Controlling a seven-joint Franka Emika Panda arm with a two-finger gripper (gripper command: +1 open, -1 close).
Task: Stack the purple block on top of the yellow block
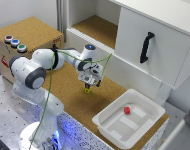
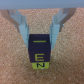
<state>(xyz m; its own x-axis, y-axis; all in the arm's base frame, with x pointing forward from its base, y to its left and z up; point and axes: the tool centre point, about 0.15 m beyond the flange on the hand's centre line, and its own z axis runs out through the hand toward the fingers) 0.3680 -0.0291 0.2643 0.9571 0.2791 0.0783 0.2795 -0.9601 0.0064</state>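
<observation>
The purple block (image 2: 40,48) has a yellow letter on its face and rests on top of the yellow block (image 2: 41,64). Only a thin front strip of the yellow block shows in the wrist view. My gripper (image 2: 40,41) stands straight above the stack, with a finger (image 2: 24,30) pressed against each side of the purple block. In the exterior view the gripper (image 1: 88,84) hangs low over the cork board, and the yellow block (image 1: 87,91) peeks out just beneath its fingers. The purple block is small and dark but can be made out there.
A white tray (image 1: 109,126) holding a small red cube (image 1: 127,110) stands on the exterior view's right. Behind it is a white cabinet with a black handle (image 1: 146,47). A cork-topped box with coloured buttons (image 1: 15,42) is on the left.
</observation>
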